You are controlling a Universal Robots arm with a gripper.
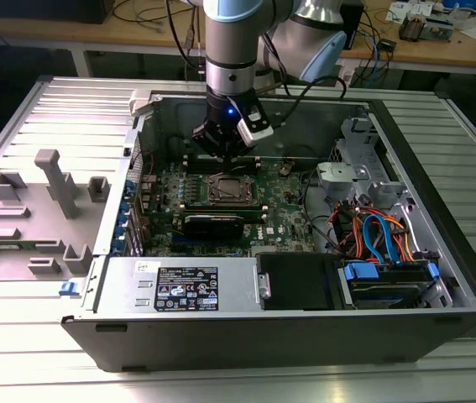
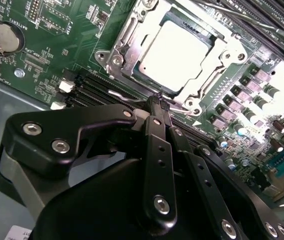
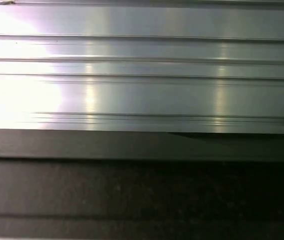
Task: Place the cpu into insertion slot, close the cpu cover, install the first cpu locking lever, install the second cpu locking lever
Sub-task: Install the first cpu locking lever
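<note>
A ribbed aluminium table (image 1: 439, 117) is used as the base, with an opened computer case (image 1: 288, 336) laid flat on it and a grey fixture plate (image 1: 28, 210) beside it.

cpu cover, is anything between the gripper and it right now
Nothing visible. In the second wrist view the gripper sits at the socket's edge, its tips right by a thin wire locking lever. The cpu cover lies closed around the cpu, unobstructed.

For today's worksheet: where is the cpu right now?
In the second wrist view, the cpu sits in the insertion slot, just beyond the gripper.
</note>
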